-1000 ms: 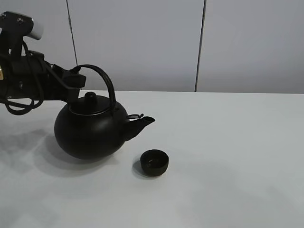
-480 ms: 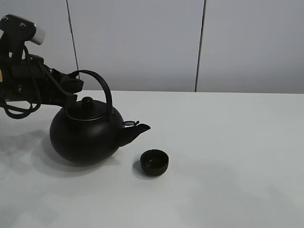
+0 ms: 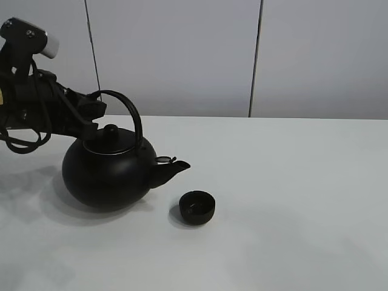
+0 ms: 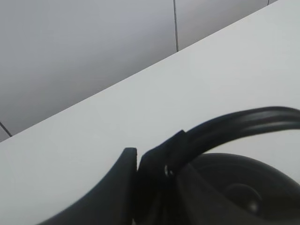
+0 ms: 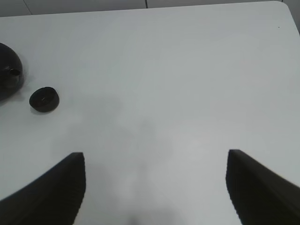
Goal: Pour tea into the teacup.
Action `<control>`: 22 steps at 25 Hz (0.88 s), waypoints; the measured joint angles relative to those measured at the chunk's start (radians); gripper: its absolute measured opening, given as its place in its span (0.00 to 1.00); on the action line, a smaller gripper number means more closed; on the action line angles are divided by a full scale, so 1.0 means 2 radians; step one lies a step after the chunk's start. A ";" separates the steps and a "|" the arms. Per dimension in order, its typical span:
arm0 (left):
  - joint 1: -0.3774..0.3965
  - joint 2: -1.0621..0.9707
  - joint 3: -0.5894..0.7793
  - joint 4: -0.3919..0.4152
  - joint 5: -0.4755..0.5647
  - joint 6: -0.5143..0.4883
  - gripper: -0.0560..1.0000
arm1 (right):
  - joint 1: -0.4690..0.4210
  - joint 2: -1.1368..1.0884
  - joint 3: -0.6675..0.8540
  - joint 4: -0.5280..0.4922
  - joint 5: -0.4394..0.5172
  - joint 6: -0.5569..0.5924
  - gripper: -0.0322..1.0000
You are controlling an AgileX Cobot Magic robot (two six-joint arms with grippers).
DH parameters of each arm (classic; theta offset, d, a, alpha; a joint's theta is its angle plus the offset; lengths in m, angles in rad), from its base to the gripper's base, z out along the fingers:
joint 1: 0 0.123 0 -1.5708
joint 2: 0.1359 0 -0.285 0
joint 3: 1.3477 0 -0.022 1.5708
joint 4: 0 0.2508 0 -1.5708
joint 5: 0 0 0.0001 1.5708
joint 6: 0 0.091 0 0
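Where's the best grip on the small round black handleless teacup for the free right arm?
Best bet: pinch the rim of the small black handleless teacup from straight above, on its right side in the high view. It stands upright, low, mouth open, and the big round black kettle's spout sits near its left.

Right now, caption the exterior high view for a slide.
Left jaws shut on the arched handle of a big round black kettle, its spout near a small black handleless teacup.
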 joint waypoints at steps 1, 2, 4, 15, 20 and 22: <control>0.000 0.000 0.000 0.000 0.000 0.001 0.18 | 0.000 0.000 0.000 0.000 0.000 0.000 0.58; 0.000 0.000 0.000 -0.001 0.000 0.002 0.18 | 0.000 0.000 0.000 0.000 0.000 0.000 0.58; -0.002 0.000 0.000 -0.008 0.000 0.004 0.18 | 0.000 0.000 0.000 0.000 0.000 0.000 0.58; -0.017 0.000 0.000 -0.021 0.012 0.032 0.18 | 0.000 0.000 0.000 0.000 0.000 0.000 0.58; -0.017 0.000 0.000 -0.021 0.013 0.041 0.18 | 0.000 0.000 0.000 0.000 0.000 0.000 0.58; -0.017 0.000 0.000 -0.021 0.013 0.042 0.18 | 0.000 0.000 0.000 0.000 0.000 0.000 0.58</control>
